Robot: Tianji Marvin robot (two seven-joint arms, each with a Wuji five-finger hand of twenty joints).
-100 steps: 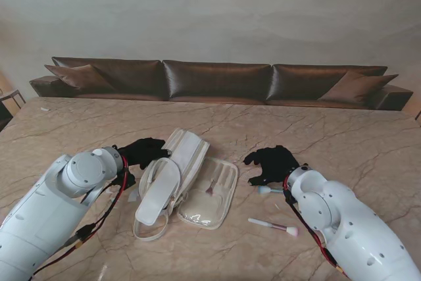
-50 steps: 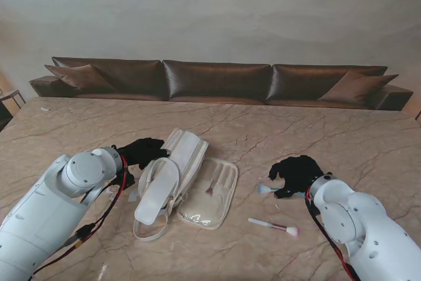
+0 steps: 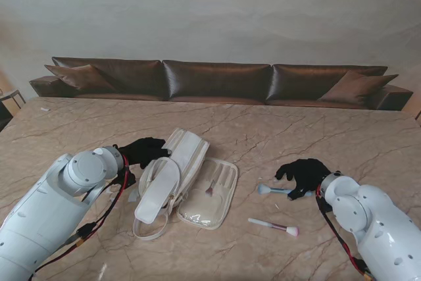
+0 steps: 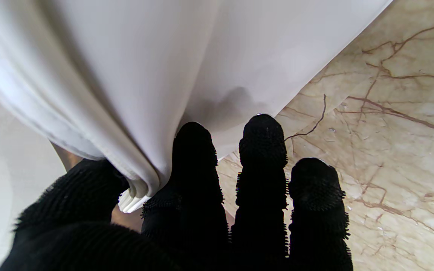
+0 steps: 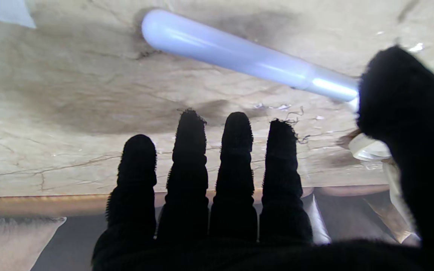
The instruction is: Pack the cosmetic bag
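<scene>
Brushes look light, thin and slippery. Right hand (image 3: 304,174), fingers spread and holding nothing, hovers over the blue brush (image 3: 275,190) right of middle; grab its stick part. Left hand (image 3: 141,151) pinches the soft white bag (image 3: 172,179) at the middle.

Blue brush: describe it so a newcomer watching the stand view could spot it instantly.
Start at the open white bag in the middle of the marble table, then look to its right. Two brushes lie there; the blue brush is the farther one, its handle running under the right hand. The pink brush, nearer to me, lies apart from the hand.
</scene>
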